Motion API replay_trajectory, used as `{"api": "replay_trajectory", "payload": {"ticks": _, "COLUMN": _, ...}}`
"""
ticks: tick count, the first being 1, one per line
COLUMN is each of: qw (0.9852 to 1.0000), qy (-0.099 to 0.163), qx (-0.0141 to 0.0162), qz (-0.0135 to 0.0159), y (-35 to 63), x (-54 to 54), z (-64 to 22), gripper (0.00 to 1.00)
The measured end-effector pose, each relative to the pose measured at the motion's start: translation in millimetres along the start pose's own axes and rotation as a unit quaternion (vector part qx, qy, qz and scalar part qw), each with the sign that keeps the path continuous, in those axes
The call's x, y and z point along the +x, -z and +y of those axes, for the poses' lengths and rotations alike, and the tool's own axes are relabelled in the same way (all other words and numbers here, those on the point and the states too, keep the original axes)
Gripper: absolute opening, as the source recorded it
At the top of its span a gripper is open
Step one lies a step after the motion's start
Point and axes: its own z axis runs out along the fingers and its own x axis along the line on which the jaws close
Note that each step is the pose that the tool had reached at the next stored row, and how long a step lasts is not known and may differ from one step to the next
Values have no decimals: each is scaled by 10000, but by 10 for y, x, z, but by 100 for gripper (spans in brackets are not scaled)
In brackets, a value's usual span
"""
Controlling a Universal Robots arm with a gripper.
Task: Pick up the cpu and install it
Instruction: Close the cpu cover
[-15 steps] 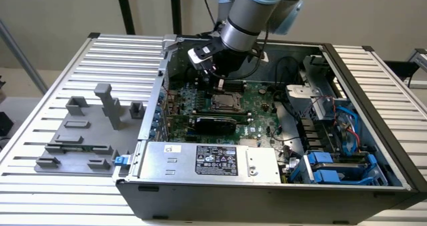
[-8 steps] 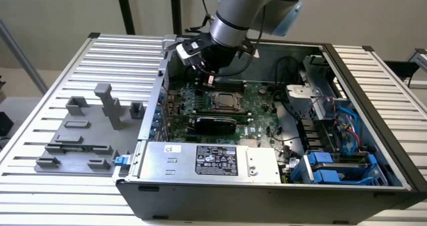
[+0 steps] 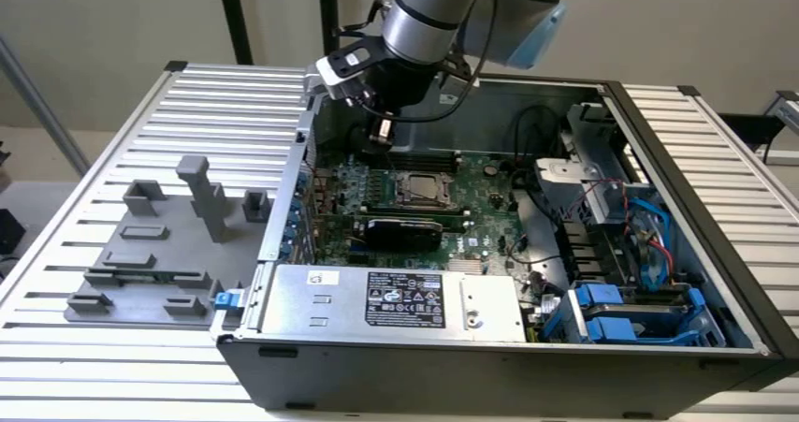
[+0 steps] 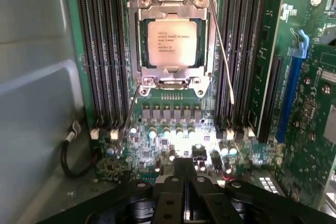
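The cpu (image 4: 172, 43) is a small flat square with a shiny pale silver top and tiny dark letters printed on it. It lies flat, face up, sitting inside a square metal frame (image 4: 170, 4) that goes all around its edges. The frame is on the green board (image 4: 307, 145) inside the open computer case (image 3: 500, 375), with long black slots (image 4: 100, 51) on both sides of it

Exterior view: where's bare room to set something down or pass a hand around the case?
Free: the slatted table behind the grey tray, and the table strip at the exterior view's right of the case. Crowded: inside the case, with the gripper over the motherboard and cpu, and cables beside them.
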Motion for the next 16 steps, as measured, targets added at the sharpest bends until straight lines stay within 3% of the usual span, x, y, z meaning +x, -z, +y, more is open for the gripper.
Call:
{"api": "replay_trajectory", "payload": {"ticks": 4, "qw": 9999, "qy": -95, "qx": -8, "qz": 58, "y": -14, "x": 0, "z": -45, "gripper": 11}}
{"api": "replay_trajectory", "payload": {"ticks": 7, "qw": 9997, "qy": -150, "qx": -16, "qz": 174, "y": -27, "x": -1, "z": -60, "gripper": 11}}
{"api": "replay_trajectory", "payload": {"ticks": 10, "qw": 9992, "qy": -187, "qx": -24, "qz": 340, "y": -38, "x": -2, "z": -68, "gripper": 11}}
{"api": "replay_trajectory", "payload": {"ticks": 16, "qw": 9966, "qy": -299, "qx": -32, "qz": 765, "y": -53, "x": -2, "z": -65, "gripper": 11}}
